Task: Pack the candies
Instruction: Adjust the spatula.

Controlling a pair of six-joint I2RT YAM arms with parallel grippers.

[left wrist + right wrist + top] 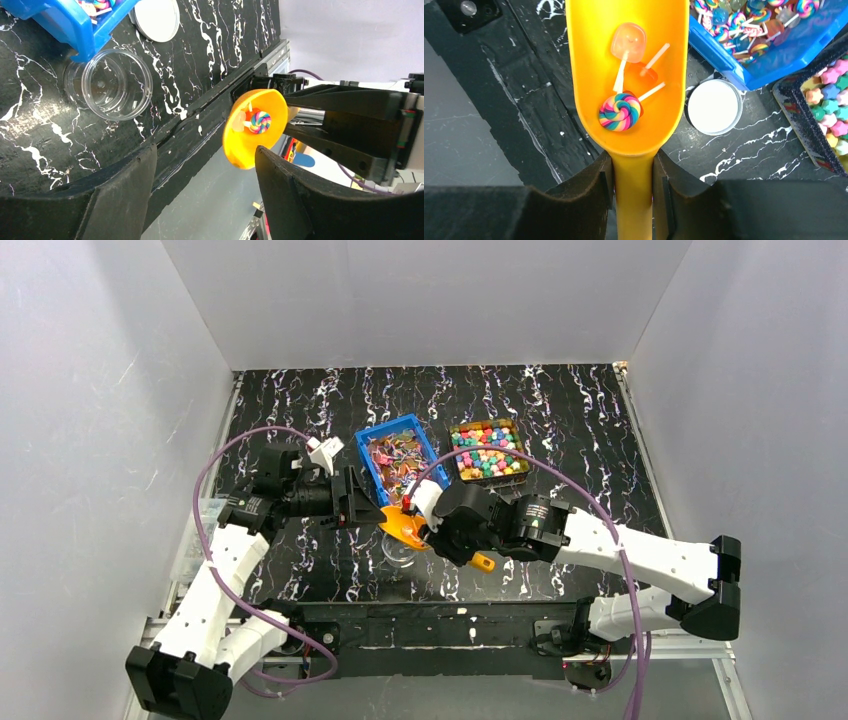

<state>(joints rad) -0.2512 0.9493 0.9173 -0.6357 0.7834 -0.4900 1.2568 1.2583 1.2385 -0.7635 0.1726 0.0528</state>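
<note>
My right gripper is shut on the handle of an orange scoop, which I hold level above the table. In the scoop lie three lollipop candies: a rainbow swirl, a pale pink one and a small orange one. In the top view the scoop hangs over an empty clear jar, between the two grippers. My left gripper is open and holds nothing, just left of the scoop, with the clear jar lying beyond it.
A blue bin full of lollipop candies stands behind the scoop. Beside it on the right is a dark tin of chunky multicoloured candies. A white round lid lies by the bin's near corner. The table's front rail runs below.
</note>
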